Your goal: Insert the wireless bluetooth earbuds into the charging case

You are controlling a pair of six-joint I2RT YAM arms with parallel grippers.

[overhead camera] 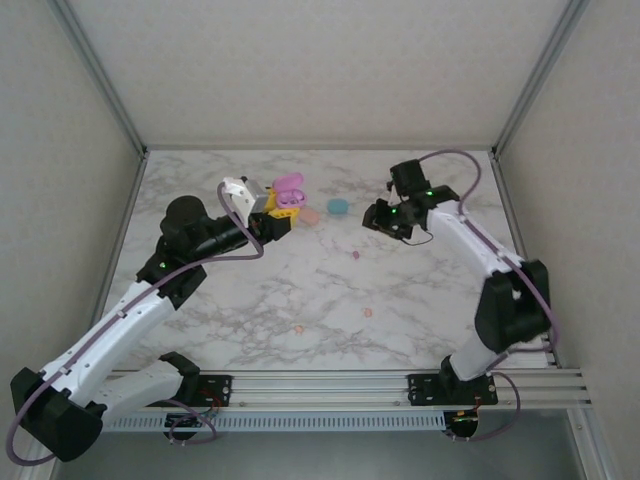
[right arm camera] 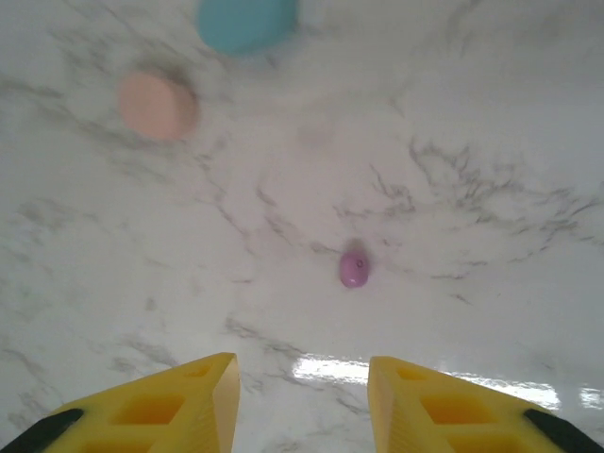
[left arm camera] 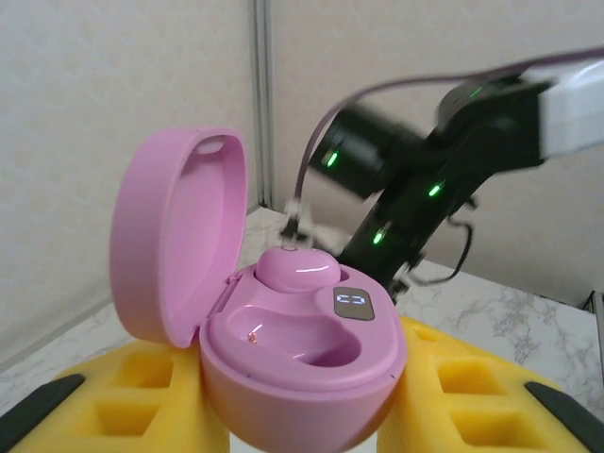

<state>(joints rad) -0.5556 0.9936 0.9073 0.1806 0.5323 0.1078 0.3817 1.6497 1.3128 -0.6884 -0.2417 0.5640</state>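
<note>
My left gripper (overhead camera: 276, 213) is shut on a pink charging case (overhead camera: 288, 188), held above the table at the back left. In the left wrist view the case (left arm camera: 302, 373) sits between the yellow fingers (left arm camera: 123, 396) with its lid (left arm camera: 175, 226) up. One pink earbud (left arm camera: 297, 269) lies in the far socket, while the near socket (left arm camera: 302, 335) is empty. My right gripper (overhead camera: 378, 215) hovers open above the table with nothing between its fingers (right arm camera: 151, 406). A loose purple earbud (right arm camera: 354, 267) lies on the marble ahead of the right gripper (right arm camera: 302, 396); the top view shows this bud (overhead camera: 355, 254) too.
A closed peach case (overhead camera: 310, 215) and a closed teal case (overhead camera: 338, 207) lie on the marble between the grippers. Two small orange-pink buds (overhead camera: 367, 312) (overhead camera: 298, 328) lie nearer the front. Grey walls close in the table on three sides.
</note>
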